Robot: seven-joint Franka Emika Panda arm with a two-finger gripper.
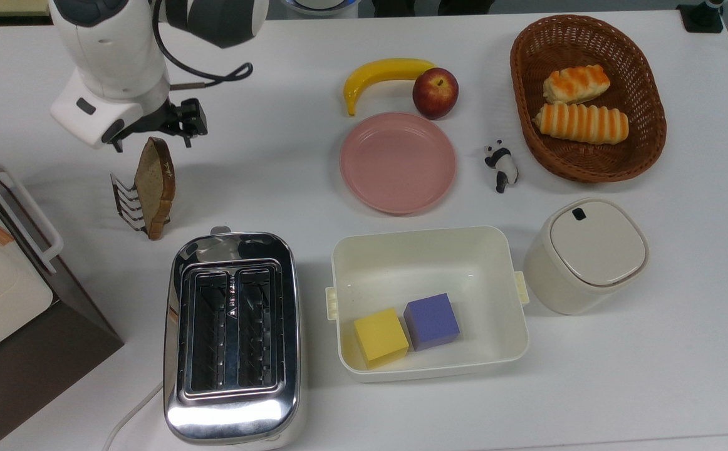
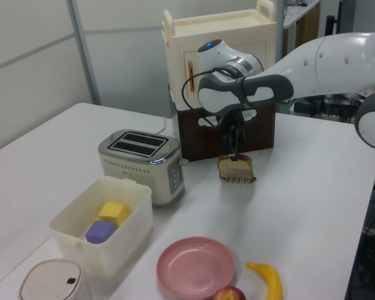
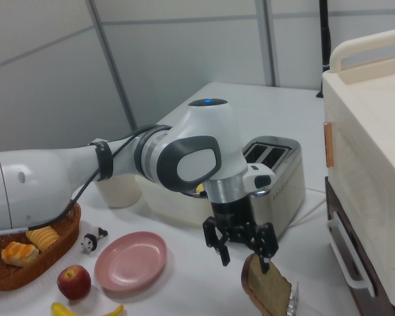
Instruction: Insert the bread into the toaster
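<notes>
White table point(image 1: 589, 388) carries all items. Chrome toaster point(image 1: 232, 338), both slots vacant, at top view's lower left, beside cream tub point(image 1: 430, 250). Gripper point(image 3: 240, 253) spread wide, grasping nothing, poised just above bread point(image 1: 154, 185). Bread upright on edge in small wire rack point(image 1: 124, 203), near toaster's far end.

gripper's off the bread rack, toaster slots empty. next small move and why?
Probably bring the gripper back down over the top edge of the bread and close on it. The slice stands upright in its wire rack, ungripped; the fingers are open and sit just above and beside it in the right view. Both slots of the toaster are empty, so a grasp comes first.
</notes>
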